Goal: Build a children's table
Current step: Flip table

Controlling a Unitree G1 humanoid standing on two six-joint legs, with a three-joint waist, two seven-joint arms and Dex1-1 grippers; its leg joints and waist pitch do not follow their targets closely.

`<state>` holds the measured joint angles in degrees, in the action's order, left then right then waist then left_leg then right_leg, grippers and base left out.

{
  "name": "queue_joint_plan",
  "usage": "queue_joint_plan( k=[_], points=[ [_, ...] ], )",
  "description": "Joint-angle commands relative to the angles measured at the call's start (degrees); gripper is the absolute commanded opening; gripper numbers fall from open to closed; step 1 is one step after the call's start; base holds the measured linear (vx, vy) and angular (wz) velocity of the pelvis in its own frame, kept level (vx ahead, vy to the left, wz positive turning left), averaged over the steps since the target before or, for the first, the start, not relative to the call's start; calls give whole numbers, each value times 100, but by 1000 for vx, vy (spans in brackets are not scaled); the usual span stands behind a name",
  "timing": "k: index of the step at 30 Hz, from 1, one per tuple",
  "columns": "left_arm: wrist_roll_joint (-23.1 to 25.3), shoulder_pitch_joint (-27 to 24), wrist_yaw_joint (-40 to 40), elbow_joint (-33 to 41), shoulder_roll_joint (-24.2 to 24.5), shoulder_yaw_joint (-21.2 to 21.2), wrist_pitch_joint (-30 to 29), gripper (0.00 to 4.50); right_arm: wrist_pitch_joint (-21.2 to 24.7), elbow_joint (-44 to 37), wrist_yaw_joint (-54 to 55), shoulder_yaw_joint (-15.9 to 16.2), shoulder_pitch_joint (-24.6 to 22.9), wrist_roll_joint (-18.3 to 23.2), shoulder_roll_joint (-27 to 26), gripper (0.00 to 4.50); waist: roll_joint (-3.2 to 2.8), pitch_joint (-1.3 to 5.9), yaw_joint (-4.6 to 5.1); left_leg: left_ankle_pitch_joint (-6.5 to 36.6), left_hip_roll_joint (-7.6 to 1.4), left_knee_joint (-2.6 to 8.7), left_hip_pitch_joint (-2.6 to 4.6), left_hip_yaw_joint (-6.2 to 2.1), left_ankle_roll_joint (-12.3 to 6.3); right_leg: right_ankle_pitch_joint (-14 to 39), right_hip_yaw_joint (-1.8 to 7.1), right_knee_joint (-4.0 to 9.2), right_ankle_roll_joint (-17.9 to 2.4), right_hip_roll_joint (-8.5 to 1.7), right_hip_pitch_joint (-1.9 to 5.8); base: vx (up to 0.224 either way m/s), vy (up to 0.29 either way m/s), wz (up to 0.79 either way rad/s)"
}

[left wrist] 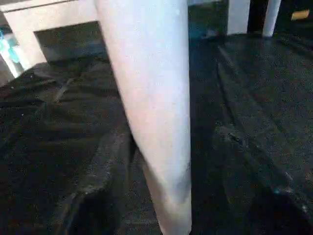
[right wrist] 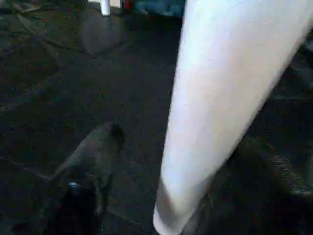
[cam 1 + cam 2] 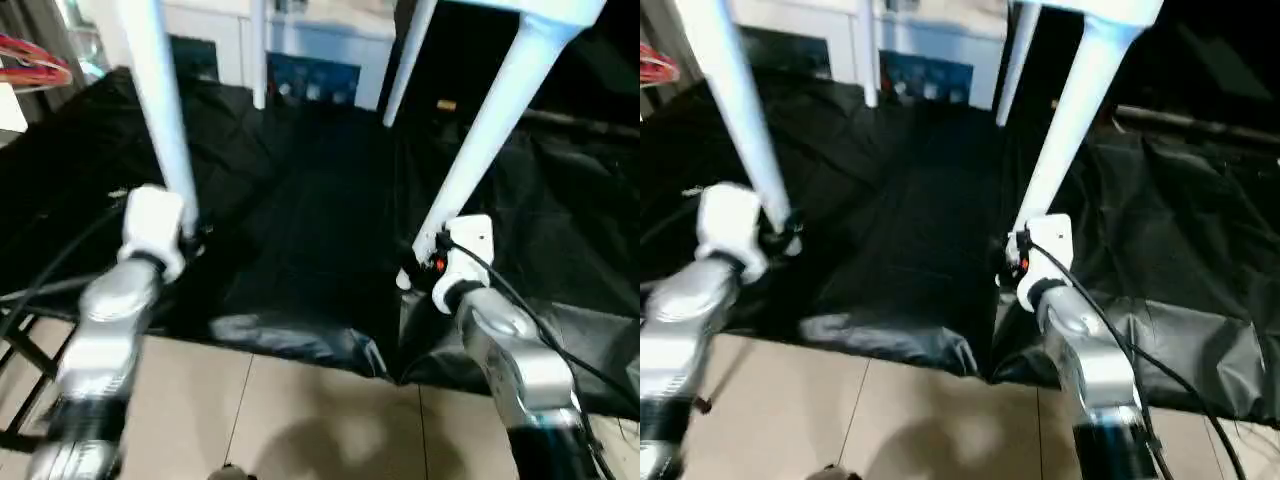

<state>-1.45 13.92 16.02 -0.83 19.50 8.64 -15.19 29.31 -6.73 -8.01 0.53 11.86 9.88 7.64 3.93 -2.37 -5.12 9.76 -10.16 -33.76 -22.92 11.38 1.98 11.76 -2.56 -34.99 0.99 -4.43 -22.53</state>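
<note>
The children's table stands upright on its white tube legs on a black cloth [image 3: 300, 220]. Its tabletop [image 3: 560, 8] shows as a white edge at the very top. The near left leg [image 3: 165, 110] runs down to my left gripper [image 3: 192, 238], which sits right against it low down. The near right leg [image 3: 490, 130] slants down to my right gripper [image 3: 418, 262], also close against it near its foot. Two far legs [image 3: 259, 55] [image 3: 405, 60] stand behind. Each wrist view has its leg close up [image 1: 156, 122] [image 2: 220, 112], its foot on the cloth.
The black cloth ends in a rumpled front edge [image 3: 290, 340] with beige floor tiles [image 3: 300, 420] in front of it. A white cabinet [image 3: 320, 70] stands at the back. Red wire [image 3: 35, 65] lies at the far left. Cables trail from both wrists.
</note>
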Motion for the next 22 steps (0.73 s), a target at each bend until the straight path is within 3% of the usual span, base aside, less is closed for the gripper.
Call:
queue_joint_plan(
  k=[1, 2, 4, 6, 7, 9, 12, 15, 18, 22],
  points=[
    [-94, -225, 56, 551, -12, 63, -238, 328, 176, -351, 91, -84, -134, 50, 64, 391, -140, 327, 7, 866, -307, 441, 210, -162, 250, -653, 224, 268, -864, -310, 183, 0, 0, 0],
    [-94, -225, 56, 551, -12, 63, -238, 341, 176, -351, 91, -84, -134, 50, 64, 398, -140, 312, 10, 1018, -312, 458, 212, -162, 258, -397, 231, 294, -831, -318, 182, 0, 0, 0],
    [-542, -924, -44, 1566, -298, 236, -446, 366, 359, -1078, 201, -325, -591, 141, 70, 402, -133, 285, -7, 1307, -353, 490, 216, -167, 333, 6, 246, 327, -771, -335, 181, 0, 0, 0],
    [-666, -1056, -41, 1757, -367, 230, -456, 368, 399, -1208, 207, -372, -684, 157, 80, 402, -133, 258, 16, 1716, -326, 511, 236, -162, 404, 557, 255, 390, -636, -291, 120, 0, 0, 0],
    [-666, -1056, -41, 1757, -367, 230, -456, 368, 399, -1208, 207, -372, -684, 157, 80, 402, -133, 258, 16, 1716, -326, 511, 236, -162, 404, 557, 255, 390, -636, -291, 120, 0, 0, 0],
    [-959, -1412, -191, 2328, -639, 156, -839, 368, 397, -1611, 92, -463, -1040, 234, 174, 402, -146, 222, 15, 2198, -349, 541, 253, -197, 525, 1328, 272, 467, -434, -319, 82, 0, 0, 0],
    [-746, -1663, -407, 2676, -831, -5, -1025, 368, 461, -1891, -69, -536, -1343, 366, 250, 402, -140, 156, 37, 2704, -316, 551, 251, -218, 569, 2123, 281, 565, -202, -306, 18, 0, 0, 0],
    [-622, -1810, -602, 2810, -1002, -32, -901, 368, 486, -1895, -74, -560, -1385, 373, 283, 402, -116, 125, 89, 3039, -284, 521, 260, -288, 569, 3304, 259, 709, 100, -355, -15, -37, 3, -3],
    [-480, -1856, -684, 2911, -951, -98, -938, 368, 529, -1802, -82, -479, -1209, 324, 319, 402, -122, 135, 131, 2984, -271, 532, 223, -325, 566, 3301, 238, 709, 142, -343, 6, -17, 3, -3],
    [-448, -1871, -809, 3025, -944, -163, -1229, 368, 549, -1771, -96, -450, -1114, 336, 327, 402, -132, 132, 213, 3009, -248, 513, 228, -343, 533, 3157, 233, 702, 71, -327, -24, 0, 0, 0]
  ],
)
